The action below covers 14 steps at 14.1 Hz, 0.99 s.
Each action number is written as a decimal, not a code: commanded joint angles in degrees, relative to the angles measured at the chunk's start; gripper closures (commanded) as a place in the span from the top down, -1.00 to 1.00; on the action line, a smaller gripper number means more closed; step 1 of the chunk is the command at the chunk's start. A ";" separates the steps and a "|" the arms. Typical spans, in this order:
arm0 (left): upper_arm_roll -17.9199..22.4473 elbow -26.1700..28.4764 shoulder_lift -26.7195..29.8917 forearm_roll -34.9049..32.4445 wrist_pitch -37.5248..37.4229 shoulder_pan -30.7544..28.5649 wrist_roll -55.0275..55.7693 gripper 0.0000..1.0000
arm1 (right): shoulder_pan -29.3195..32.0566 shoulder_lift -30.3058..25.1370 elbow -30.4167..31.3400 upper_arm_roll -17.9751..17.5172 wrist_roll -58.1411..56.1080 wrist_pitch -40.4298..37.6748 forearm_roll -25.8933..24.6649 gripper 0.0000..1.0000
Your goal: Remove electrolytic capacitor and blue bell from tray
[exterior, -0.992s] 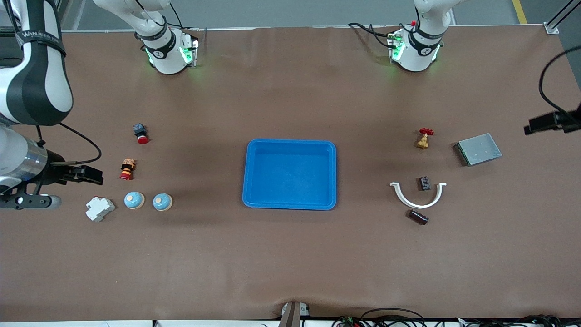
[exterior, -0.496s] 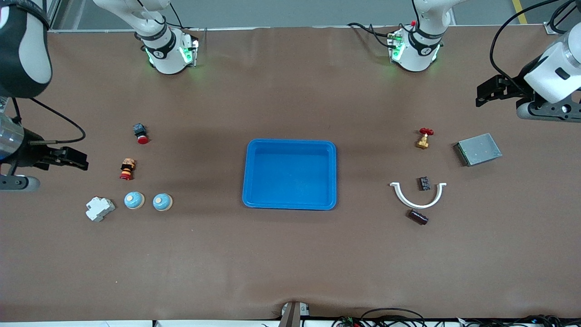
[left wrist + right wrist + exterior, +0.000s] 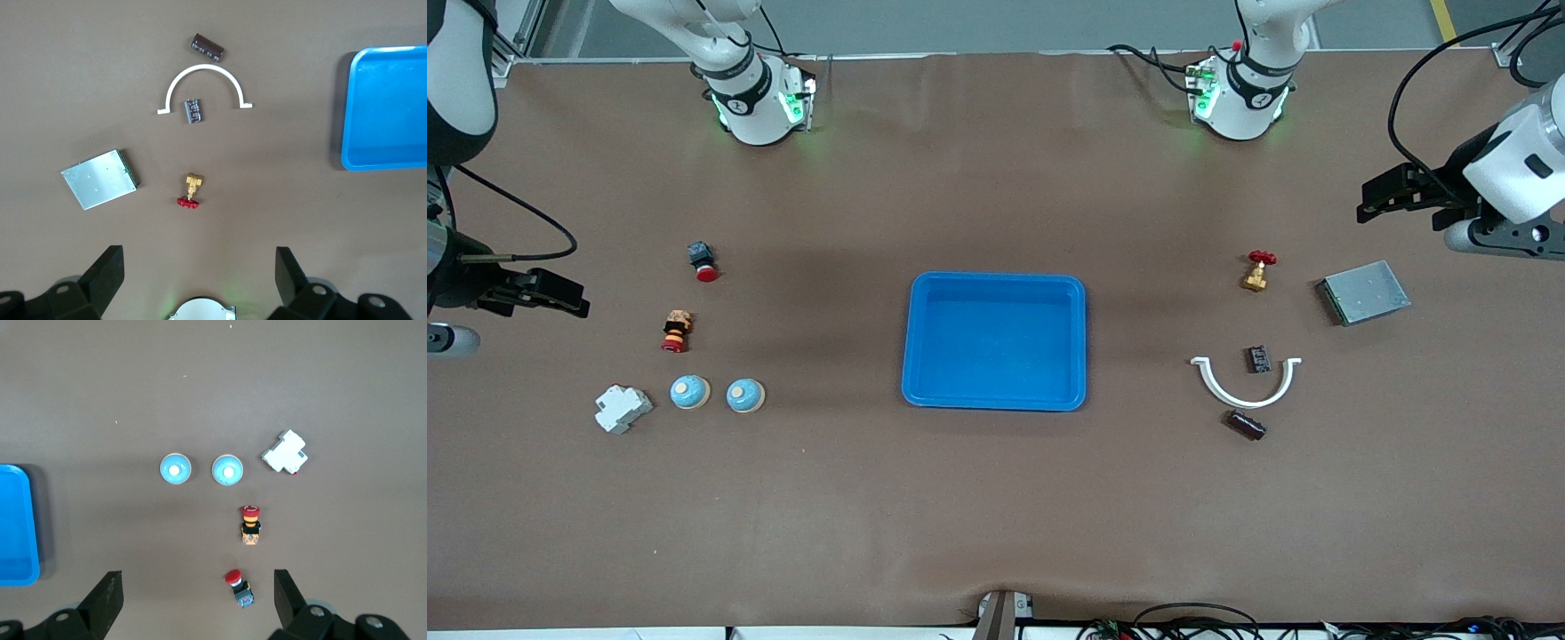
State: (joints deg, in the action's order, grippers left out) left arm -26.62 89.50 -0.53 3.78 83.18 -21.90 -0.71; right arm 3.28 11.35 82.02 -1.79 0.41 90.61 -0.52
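Glossy plastic tray (image 3: 996, 396), matt brown table (image 3: 996, 516)

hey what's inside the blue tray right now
Nothing. The blue tray shows only its bare blue floor in the front view. Each wrist view catches just one end of it, also bare. Nothing covers any part of it.

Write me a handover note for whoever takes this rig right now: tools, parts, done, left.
Left tool: open, holding nothing, up over the left arm's end of the table, near the grey metal box.
Right tool: open, holding nothing, over the right arm's end of the table.
Tray: mid-table, nothing in it.
Blue bells: side by side on the table toward the right arm's end, beside the white breaker.
Capacitors: dark cylinder just outside the white half-ring, a smaller one inside its arc.
Done: capacitor and bell lie outside the tray.
Left: nothing visible to remove.
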 commanded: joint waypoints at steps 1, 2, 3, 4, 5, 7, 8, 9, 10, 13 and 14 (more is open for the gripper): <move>-0.81 -1.43 -0.08 -1.05 -0.30 -0.08 -0.26 1.00 | -0.20 -2.74 2.44 2.12 -0.58 -0.43 2.18 1.00; -0.98 -2.30 -0.08 -1.32 -0.30 0.01 -0.26 1.00 | -1.07 -2.83 2.53 3.09 -0.67 -0.52 2.80 1.00; -1.68 -3.18 -0.17 -1.58 -0.21 0.18 -0.26 1.00 | -1.78 -2.92 2.53 4.32 -0.76 -0.52 3.24 1.00; -1.95 -3.28 -0.08 -2.45 -0.12 1.40 -0.17 1.00 | -2.05 -2.92 2.53 4.68 -0.76 -0.52 3.51 1.00; -1.60 -3.28 -0.08 -4.81 -0.12 4.03 0.27 1.00 | -2.05 -2.92 2.53 4.86 -0.85 -0.43 3.86 1.00; -0.55 -3.37 0.00 -10.52 -0.12 9.65 0.88 1.00 | -2.31 -3.00 2.53 4.95 -0.85 -0.35 3.86 1.00; -0.20 -3.37 0.00 -11.68 -0.12 11.24 1.75 1.00 | -3.18 -3.00 2.53 5.82 -0.85 -0.26 3.95 1.00; 0.07 -3.37 0.09 -11.52 -0.12 11.61 3.42 1.00 | -4.58 -3.00 2.53 7.39 -0.85 -0.26 4.12 1.00; 0.51 -3.37 0.01 -11.25 -0.12 11.79 4.04 1.00 | -5.90 -3.00 2.53 9.24 -0.85 -0.26 4.30 1.00; 3.83 -3.37 -0.26 -11.34 -0.03 14.84 4.31 1.00 | -5.22 -3.00 2.53 9.43 -1.02 -0.34 5.79 1.00; 7.59 -3.28 -0.52 -11.34 0.05 18.43 4.31 1.00 | -4.78 -3.00 2.53 9.43 -1.11 -0.34 5.79 1.00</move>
State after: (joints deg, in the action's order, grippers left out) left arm -23.93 86.93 -0.55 -6.62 83.20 -8.26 3.55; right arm -1.62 10.37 82.49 6.87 0.08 90.02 4.03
